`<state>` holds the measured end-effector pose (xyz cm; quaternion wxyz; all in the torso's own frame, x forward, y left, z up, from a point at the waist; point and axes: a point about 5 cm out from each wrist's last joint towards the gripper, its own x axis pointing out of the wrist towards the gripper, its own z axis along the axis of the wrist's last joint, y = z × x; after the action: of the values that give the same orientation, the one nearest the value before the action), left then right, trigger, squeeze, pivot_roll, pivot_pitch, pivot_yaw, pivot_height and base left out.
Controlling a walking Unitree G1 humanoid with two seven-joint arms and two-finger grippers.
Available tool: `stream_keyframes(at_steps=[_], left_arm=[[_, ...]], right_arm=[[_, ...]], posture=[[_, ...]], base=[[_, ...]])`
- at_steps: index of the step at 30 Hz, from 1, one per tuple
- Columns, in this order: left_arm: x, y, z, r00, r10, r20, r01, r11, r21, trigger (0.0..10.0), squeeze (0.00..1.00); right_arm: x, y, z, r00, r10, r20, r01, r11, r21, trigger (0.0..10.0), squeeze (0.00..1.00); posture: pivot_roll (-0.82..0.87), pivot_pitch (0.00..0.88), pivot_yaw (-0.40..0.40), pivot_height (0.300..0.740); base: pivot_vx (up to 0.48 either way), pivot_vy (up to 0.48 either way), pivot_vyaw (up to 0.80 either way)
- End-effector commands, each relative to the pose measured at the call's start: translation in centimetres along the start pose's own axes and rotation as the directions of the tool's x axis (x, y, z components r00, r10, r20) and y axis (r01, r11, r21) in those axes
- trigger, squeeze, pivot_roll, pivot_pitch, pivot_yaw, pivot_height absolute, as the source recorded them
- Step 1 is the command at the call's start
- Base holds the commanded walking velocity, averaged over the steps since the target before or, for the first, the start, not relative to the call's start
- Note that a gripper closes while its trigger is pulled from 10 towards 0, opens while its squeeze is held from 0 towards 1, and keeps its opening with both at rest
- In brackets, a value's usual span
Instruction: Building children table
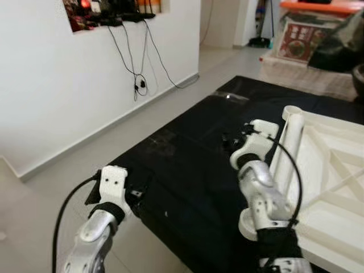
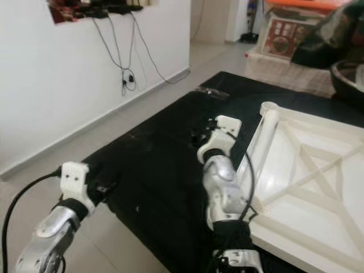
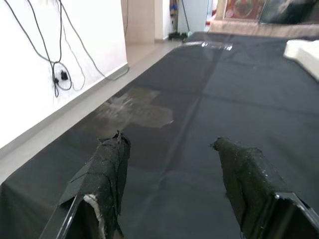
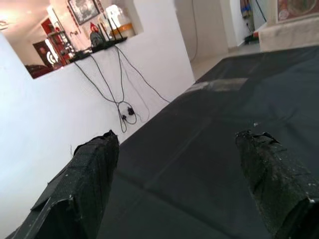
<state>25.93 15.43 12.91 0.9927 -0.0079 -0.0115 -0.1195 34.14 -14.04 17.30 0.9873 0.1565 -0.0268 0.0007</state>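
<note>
A white children's table top (image 1: 335, 170) lies upside down on a black mat (image 1: 182, 142) at the right, its crossed ribs facing up. A white tube-shaped leg (image 1: 287, 142) lies along its left edge. My right gripper (image 1: 230, 141) hovers over the mat just left of that leg; in the right wrist view its fingers (image 4: 92, 169) stand open with only mat between them. My left gripper (image 1: 135, 190) is low at the mat's near left corner, and its fingers (image 3: 107, 169) are also open and hold nothing.
A white wall (image 1: 68, 85) runs along the left with black cables (image 1: 138, 77) hanging from a niche. Pale tiled floor (image 1: 40, 193) lies between the wall and the mat. An orange-lidded storage bin and a red printed box stand at the back right.
</note>
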Motion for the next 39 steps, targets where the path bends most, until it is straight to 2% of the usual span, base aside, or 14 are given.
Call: stream_keyframes(at_steps=[1, 5, 22, 39], left_arm=[[-0.17, 0.28, -0.31, 1.0, 0.012, -0.012, -0.012, 1.0, -0.015, 10.0, 0.0], [-0.2, 0.14, -0.35, 1.0, 0.003, -0.015, -0.004, 0.999, -0.032, 10.0, 0.0], [-0.09, -0.17, -0.3, 1.0, -0.013, -0.008, 0.013, 0.999, -0.037, 10.0, 0.0], [0.04, 0.0, -0.22, 1.0, -0.015, -0.002, 0.015, 1.0, -0.006, 10.0, 0.0]], right_arm=[[0.0, 0.41, -0.17, 1.0, 0.012, 0.001, -0.012, 1.0, 0.005, 10.0, 0.0], [0.01, 0.43, -0.2, 1.0, 0.013, 0.0, -0.013, 1.0, 0.005, 10.0, 0.0], [0.03, 0.62, -0.41, 1.0, 0.022, -0.002, -0.022, 1.0, -0.009, 10.0, 0.0], [0.11, 0.77, -0.52, 1.0, 0.025, 0.006, -0.024, 0.996, -0.083, 10.0, 0.0]], posture=[[0.05, 0.0, -0.023, 0.74], [0.05, 0.0, -0.023, 0.74], [0.04, 0.0, -0.021, 0.74], [0.04, 0.0, -0.019, 0.74]], base=[[0.0, 0.0, 0.0], [0.0, 0.0, 0.0], [0.0, 0.474, 0.0], [0.0, 0.0, 0.0]])
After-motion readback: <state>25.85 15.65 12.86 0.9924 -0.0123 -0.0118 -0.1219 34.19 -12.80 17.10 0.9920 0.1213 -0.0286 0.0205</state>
